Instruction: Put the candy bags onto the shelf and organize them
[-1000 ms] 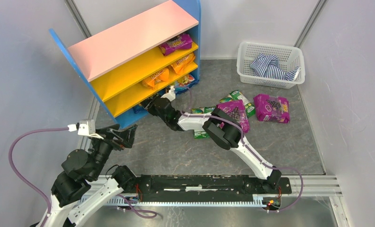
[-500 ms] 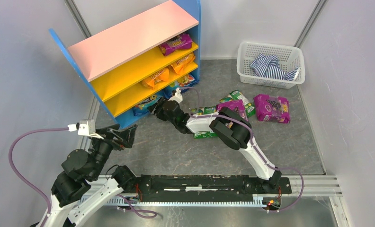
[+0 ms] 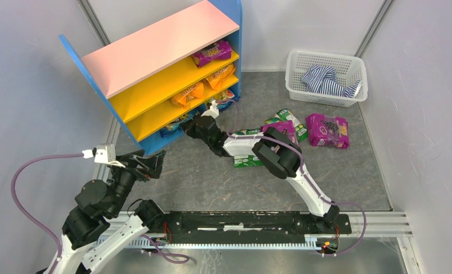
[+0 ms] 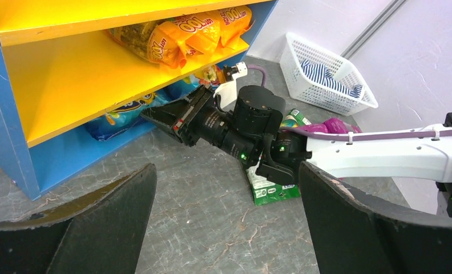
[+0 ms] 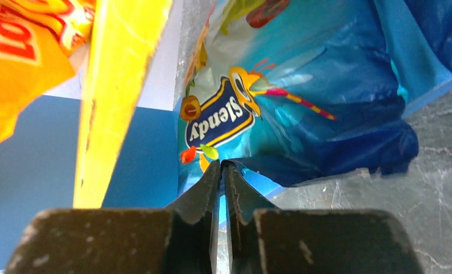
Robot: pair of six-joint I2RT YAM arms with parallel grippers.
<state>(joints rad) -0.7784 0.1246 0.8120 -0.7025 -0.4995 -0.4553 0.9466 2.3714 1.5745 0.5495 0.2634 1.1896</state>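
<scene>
We see our right pincer [image 5: 221,165] pinched shut, tips by the glossy blue candy bag [image 5: 303,85] in the blue-sided yellow-boarded shelf [image 5: 121,85]; left pincer [image 4: 226,171] gapes wide.

basket [image 3: 295,81] right of shelf [image 3: 161,45], candy bags [image 3: 326,130] before basket

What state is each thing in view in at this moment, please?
Left end effector: open, empty.
Right end effector: shut, tips at the edge of the blue bag.
Blue bag: in the bottom level, sticking out in front.
Shelf: upright, bags on three levels.
Loose bags: lying flat, off the shelf.
Basket: upright, holding a crumpled cloth.
</scene>
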